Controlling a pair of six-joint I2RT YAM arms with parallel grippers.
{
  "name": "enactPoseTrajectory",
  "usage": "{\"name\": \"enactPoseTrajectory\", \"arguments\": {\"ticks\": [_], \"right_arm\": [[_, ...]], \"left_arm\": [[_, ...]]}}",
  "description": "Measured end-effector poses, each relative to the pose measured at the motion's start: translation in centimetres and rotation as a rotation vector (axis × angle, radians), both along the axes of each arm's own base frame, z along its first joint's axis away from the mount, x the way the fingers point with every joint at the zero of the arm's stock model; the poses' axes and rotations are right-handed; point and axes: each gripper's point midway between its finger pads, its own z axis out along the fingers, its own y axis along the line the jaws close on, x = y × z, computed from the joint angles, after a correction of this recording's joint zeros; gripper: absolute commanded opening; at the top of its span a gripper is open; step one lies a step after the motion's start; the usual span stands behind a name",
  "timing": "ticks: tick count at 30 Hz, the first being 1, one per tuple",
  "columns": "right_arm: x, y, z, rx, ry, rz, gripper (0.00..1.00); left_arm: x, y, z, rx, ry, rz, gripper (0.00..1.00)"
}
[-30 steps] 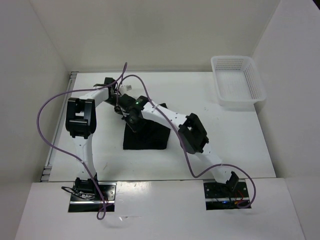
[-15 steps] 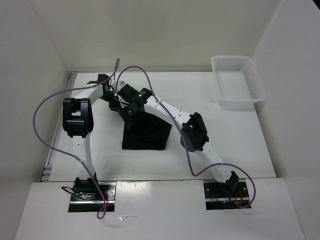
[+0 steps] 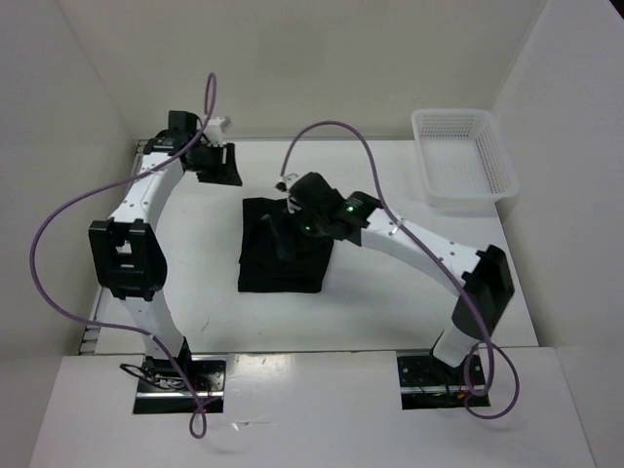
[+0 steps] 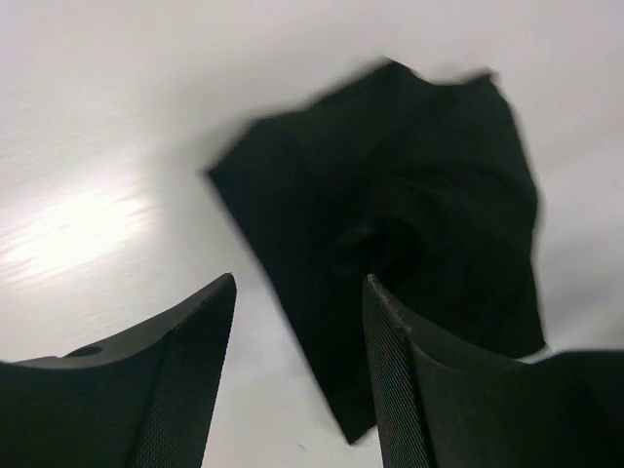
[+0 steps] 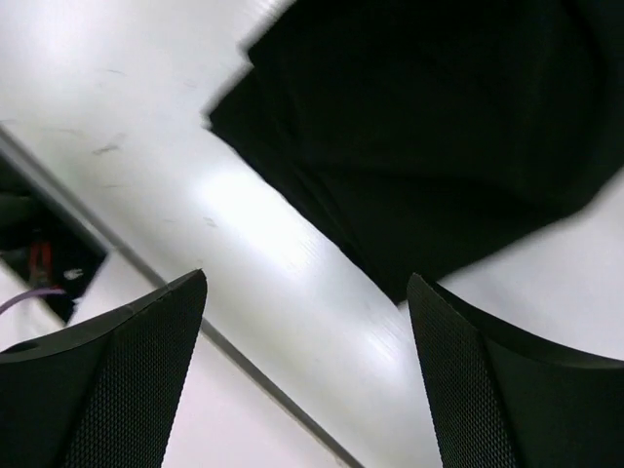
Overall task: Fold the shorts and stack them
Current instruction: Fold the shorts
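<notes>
The black shorts point(image 3: 285, 258) lie folded in a rough rectangle on the white table, left of centre. My left gripper point(image 3: 220, 164) hangs at the back left, apart from the cloth. In the left wrist view the left gripper point(image 4: 300, 283) is open, with nothing between its fingers and the shorts point(image 4: 390, 224) beyond them. My right gripper point(image 3: 279, 234) hovers over the upper part of the fold. Seen from the right wrist, the right gripper point(image 5: 307, 278) stands wide open and empty, and the shorts point(image 5: 429, 127) lie ahead of it.
A white mesh basket point(image 3: 462, 162) stands at the back right corner. White walls close in the table at the left, back and right. Purple cables loop above both arms. The table's edge point(image 5: 244, 363) runs under the right gripper in the right wrist view.
Both grippers have opened and let go of the shorts. The left arm has pulled away to the back left. The right arm has swung right, its elbow now far out.
</notes>
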Motion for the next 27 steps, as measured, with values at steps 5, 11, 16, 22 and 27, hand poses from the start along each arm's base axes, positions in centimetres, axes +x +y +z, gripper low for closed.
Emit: {"name": "enactPoseTrajectory", "arguments": {"ticks": [5, 11, 16, 22, 27], "right_arm": [[-0.6, -5.6, -5.5, -0.103, 0.044, -0.161, 0.89], [-3.0, -8.7, -11.9, -0.215, 0.146, -0.221, 0.89], [-3.0, -8.0, -12.4, -0.172, 0.153, -0.229, 0.89], [-2.2, -6.7, -13.1, -0.134, 0.147, -0.233, 0.89], [-2.2, -7.0, -15.4, -0.175, 0.169, -0.245, 0.74]], "left_arm": [[-5.0, -9.0, -1.2, -0.026, 0.073, -0.22, 0.64], [-8.3, -11.0, -8.7, -0.007, 0.304, -0.279, 0.64], [-8.1, -11.2, -9.9, 0.025, 0.309, -0.279, 0.52], [-7.6, -11.5, -11.0, 0.04, 0.29, -0.292, 0.2], [-8.1, -11.5, -12.5, 0.015, 0.329, -0.301, 0.02]]}}
